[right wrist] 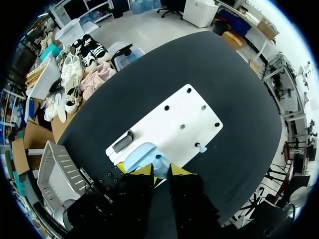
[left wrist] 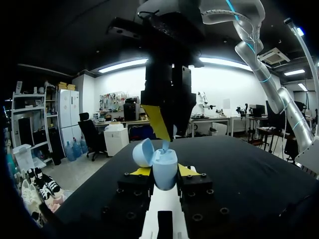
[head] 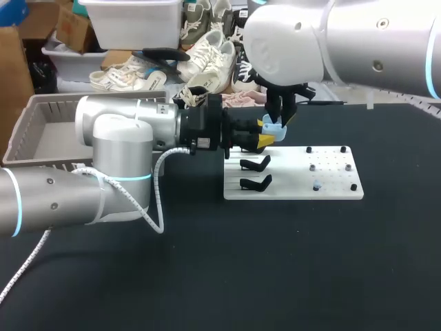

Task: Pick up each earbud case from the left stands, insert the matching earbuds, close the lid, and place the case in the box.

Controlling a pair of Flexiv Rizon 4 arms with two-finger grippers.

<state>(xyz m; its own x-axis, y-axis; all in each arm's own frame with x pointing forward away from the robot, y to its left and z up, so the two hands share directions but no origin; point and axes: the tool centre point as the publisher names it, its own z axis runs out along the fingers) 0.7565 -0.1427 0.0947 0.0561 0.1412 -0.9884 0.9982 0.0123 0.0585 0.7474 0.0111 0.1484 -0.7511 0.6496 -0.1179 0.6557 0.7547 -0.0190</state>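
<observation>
The black worktop point(head: 275, 276) was crossed from its left edge by the left arm point(head: 69, 193), stretched out level toward the middle. Near the middle a white board point(head: 331, 181) was laid flat, and there, by its near edge, a single pale-blue earbud point(head: 317, 186) was stood upright on a peg! Toward the board's left edge two black stands point(head: 255, 163) were set one behind the other, both bare.

Just past them, over the board's far left corner, the light-blue earbud case point(left wrist: 164, 172) was held off the board, clenched from both sides by the left gripper point(head: 265, 140), its lid point(left wrist: 143, 152) swung open. A small pale-blue piece point(left wrist: 165, 145) was seen right above the case's open body; what it was could not be made out.

Directly over the case the right gripper point(head: 281, 114) was hung, pointed straight down. Clenched or released? That could not be told.

At the worktop's far left corner a grey basket point(head: 24, 127) was parked, well apart from the board.
</observation>
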